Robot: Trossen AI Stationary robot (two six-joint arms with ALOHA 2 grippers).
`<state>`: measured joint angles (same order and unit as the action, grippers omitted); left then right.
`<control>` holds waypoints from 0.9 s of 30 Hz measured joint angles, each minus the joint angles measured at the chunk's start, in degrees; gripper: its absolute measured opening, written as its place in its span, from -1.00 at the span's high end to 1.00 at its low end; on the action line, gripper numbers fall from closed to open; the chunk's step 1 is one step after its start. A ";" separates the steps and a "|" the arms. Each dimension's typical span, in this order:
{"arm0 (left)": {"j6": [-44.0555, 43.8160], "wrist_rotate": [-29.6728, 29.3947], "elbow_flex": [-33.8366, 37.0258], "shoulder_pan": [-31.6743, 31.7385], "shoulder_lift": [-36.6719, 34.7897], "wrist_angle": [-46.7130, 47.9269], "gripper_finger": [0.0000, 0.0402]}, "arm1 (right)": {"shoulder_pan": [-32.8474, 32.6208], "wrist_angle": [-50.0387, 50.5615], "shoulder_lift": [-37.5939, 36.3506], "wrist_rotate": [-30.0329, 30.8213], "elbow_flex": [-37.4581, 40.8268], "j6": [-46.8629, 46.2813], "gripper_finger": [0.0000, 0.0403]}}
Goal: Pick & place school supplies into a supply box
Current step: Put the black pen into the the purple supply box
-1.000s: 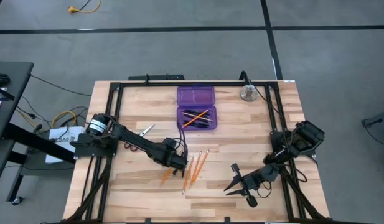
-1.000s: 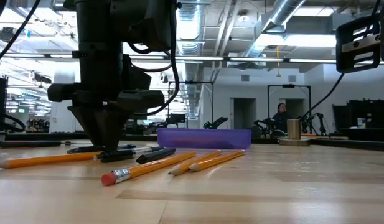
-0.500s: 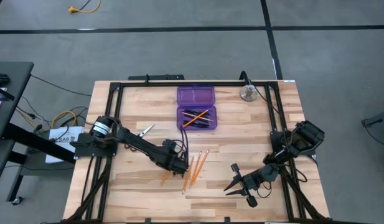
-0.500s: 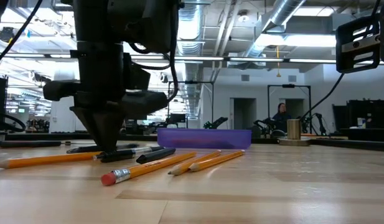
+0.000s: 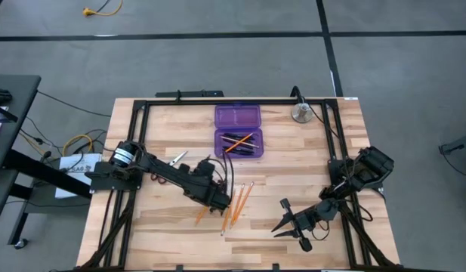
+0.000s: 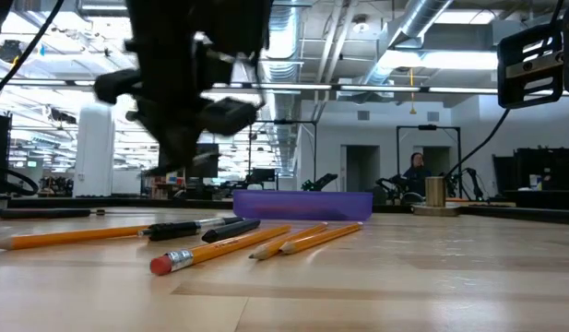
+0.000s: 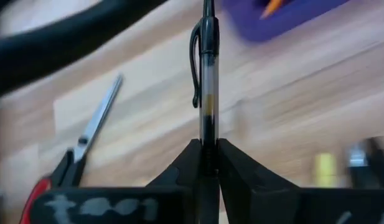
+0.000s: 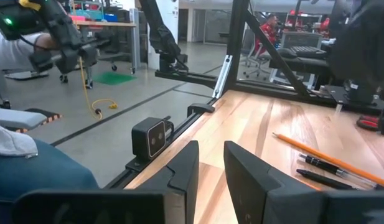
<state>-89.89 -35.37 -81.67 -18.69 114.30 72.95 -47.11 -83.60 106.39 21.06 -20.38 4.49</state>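
Wooden desk (image 5: 180,227) carrying an open purple supply box (image 5: 238,132) with pens and an orange pencil inside, loose orange pencils (image 5: 236,205) beside the left end effector (image 5: 218,198), red-handled scissors (image 5: 174,159), a round silver object (image 5: 300,113), and the right end effector (image 5: 282,219) near the front edge.

High view straight down; low view table-level; both share purple box (image 5: 238,130).
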 joint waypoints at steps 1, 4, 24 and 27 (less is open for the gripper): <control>1.61 -0.94 -1.23 0.28 0.00 0.23 0.88 | 0.00 0.01 0.00 0.00 0.00 0.00 0.64; 7.66 -3.04 -5.26 1.39 -0.04 0.92 0.90 | 0.00 -0.02 0.01 -0.01 0.00 0.28 0.64; 71.44 3.13 -17.48 20.14 0.24 -20.80 0.91 | 1.95 0.75 0.01 0.00 0.00 0.44 0.64; 76.41 3.50 -17.48 21.75 0.24 -23.75 0.89 | 1.97 1.30 0.00 0.00 0.00 0.44 0.64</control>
<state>-13.48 -31.87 -99.15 3.06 114.54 49.19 -45.15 -82.29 106.39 21.06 -20.38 4.93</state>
